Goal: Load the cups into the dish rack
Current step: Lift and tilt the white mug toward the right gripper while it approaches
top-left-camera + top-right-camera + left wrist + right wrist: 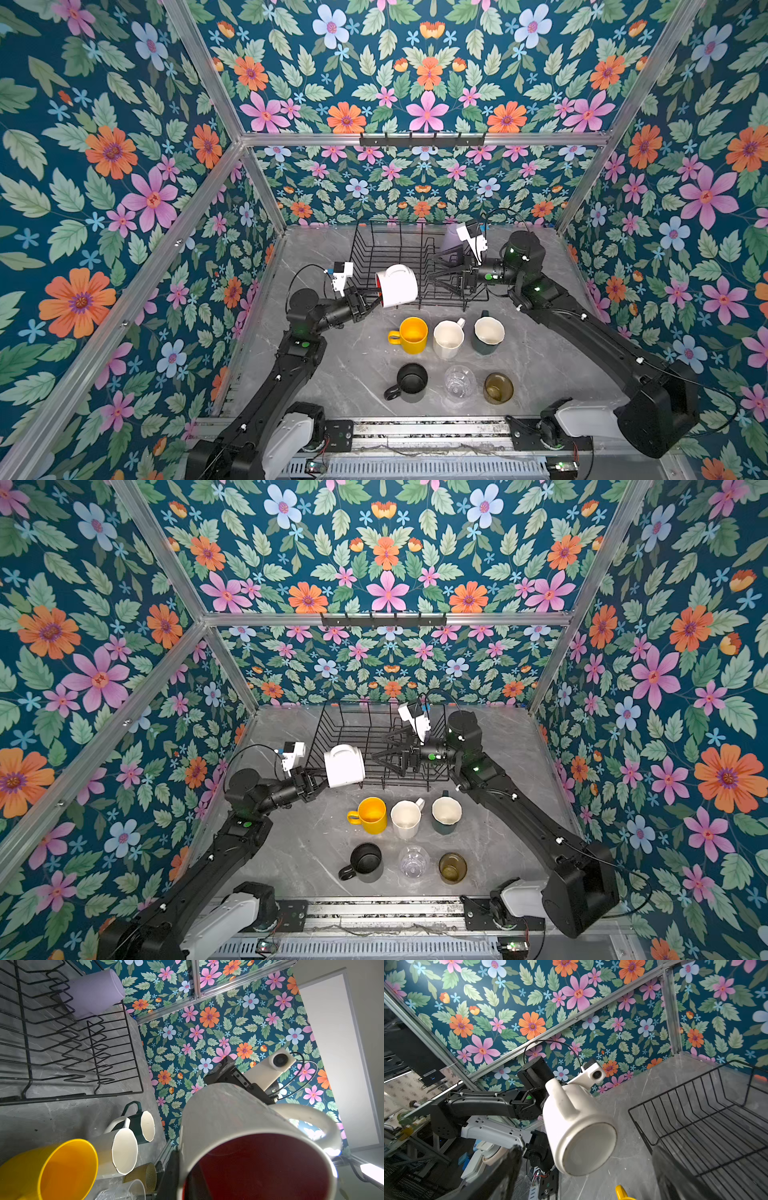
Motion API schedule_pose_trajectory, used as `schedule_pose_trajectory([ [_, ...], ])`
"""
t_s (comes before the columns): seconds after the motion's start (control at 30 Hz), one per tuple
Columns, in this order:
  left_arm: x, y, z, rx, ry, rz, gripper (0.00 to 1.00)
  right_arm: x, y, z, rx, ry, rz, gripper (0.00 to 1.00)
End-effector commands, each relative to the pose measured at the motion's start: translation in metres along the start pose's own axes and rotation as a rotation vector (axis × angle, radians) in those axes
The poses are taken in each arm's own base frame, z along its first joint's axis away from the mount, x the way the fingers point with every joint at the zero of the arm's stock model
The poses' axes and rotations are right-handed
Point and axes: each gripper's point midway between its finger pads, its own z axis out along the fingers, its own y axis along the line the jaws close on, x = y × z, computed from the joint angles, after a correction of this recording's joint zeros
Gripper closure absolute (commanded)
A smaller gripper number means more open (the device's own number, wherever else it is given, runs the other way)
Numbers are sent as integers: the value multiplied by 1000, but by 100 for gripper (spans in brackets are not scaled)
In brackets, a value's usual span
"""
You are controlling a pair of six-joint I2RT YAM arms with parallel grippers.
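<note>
We are holding the white ceramic mug with a red inside (397, 286) up off the grey marble-look worktop (332, 374), by the near left corner of the black wire dish rack (376, 245). Whether it is hanging over the wires or just outside them we cannot tell. Our left fingers (169, 1169) are clenching its rim, one inside the mouth and one outside the wall. The mug is lying on its side with its long axis running roughly level. Its red mouth is turning back toward our left wrist, its flat base is facing across the rack toward our right arm, and its handle is sitting uppermost. Our right fingers (502, 1176) are standing spread wide and empty over the rack's near right part, pointing at that base but apart from it. We are judging that the mug is lying straight ahead of the right fingers, base first, so any takeover is depending on them closing around the body across that axis. A lilac plastic tumbler (451, 243) is already resting in the rack's far right corner.
</note>
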Motion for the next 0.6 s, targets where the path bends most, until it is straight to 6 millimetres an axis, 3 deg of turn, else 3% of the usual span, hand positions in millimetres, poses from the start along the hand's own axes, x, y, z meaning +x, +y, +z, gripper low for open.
schedule_pose_trajectory([
  [0.0,-2,-21,-2,68,-8,64,100,-7,4,7,-30,-16,-62,2],
  [0.33,-3,-22,-2,70,-10,63,100,-7,9,31,-121,-6,-67,2],
  [0.57,-3,-22,-2,70,-12,62,100,5,15,48,-175,27,-69,2],
])
